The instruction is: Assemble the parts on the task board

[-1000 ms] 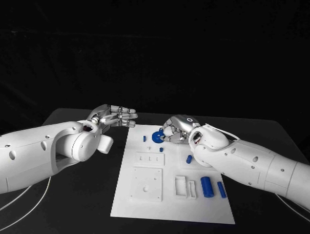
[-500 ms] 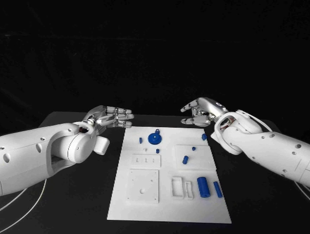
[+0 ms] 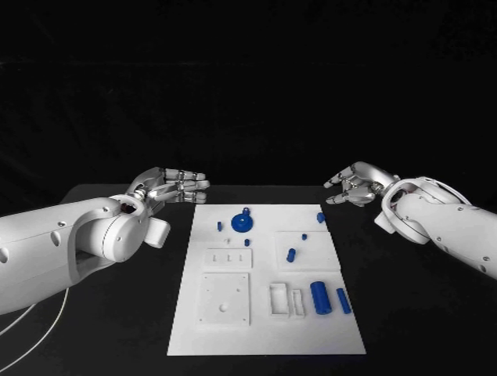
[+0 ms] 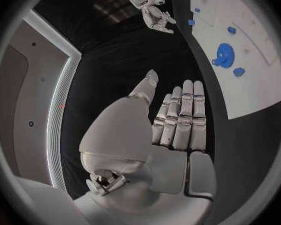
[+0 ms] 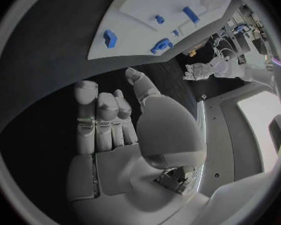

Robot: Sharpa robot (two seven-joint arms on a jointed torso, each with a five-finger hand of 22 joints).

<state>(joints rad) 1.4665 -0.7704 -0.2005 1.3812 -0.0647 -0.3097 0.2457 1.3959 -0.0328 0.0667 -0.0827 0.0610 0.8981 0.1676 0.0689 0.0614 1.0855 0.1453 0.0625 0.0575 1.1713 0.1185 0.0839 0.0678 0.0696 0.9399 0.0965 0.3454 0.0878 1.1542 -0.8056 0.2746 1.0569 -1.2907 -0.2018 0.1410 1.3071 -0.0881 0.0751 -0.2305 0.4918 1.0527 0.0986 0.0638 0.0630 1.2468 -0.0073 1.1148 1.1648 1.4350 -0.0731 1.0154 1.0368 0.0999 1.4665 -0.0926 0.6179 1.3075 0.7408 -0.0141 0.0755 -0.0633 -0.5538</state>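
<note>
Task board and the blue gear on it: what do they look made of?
Task board: looks like rigid white plastic, matte, with no glare and crisp moulded recesses. Blue gear: probably plastic too, solid uniform blue with a slight sheen, teeth visible in the left wrist view. Neither can be confirmed by sight alone.

The head camera looks down from above onto the black worktop (image 3: 429, 313), with the task board (image 3: 265, 329) at lower centre. Each wrist camera sits close behind its own hand, looking along the fingers. All three views share the task board's far end.
</note>
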